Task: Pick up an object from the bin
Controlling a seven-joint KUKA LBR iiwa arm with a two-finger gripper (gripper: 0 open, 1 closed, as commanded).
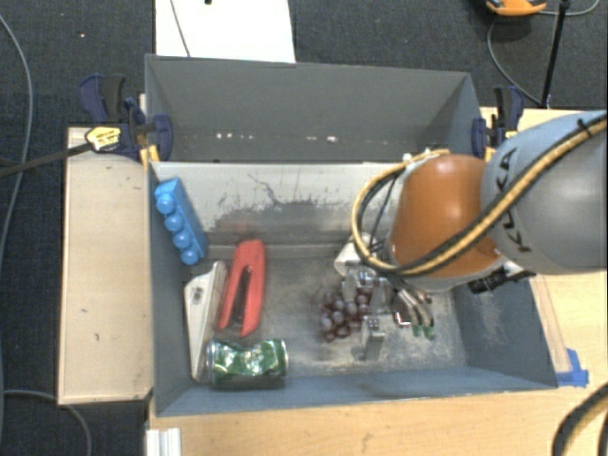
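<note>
Five loose things, plus one small green scrap, on the floor of the grey metal bin [304,112]. Reaching in from the right: arm with orange wrist cover [446,217] and looped cables, hand [370,335] low over the bin floor, a little right of centre. Touching or just beside the hand's left edge: bunch of dark purple grapes [334,313], lying near the middle of the floor. Cannot tell how far open the hand, nor whether gripping anything; partly hidden under wrist hardware. Just right of the hand: small green scrap [425,331]. Well apart, toward the left: red clip-like tool [243,286] lying lengthwise, white flat piece [201,302] along its left side, crushed green can [247,362] near the front left corner, just below both. Against the left wall, farther back: blue knobbed block [179,220], set at a slant.
</note>
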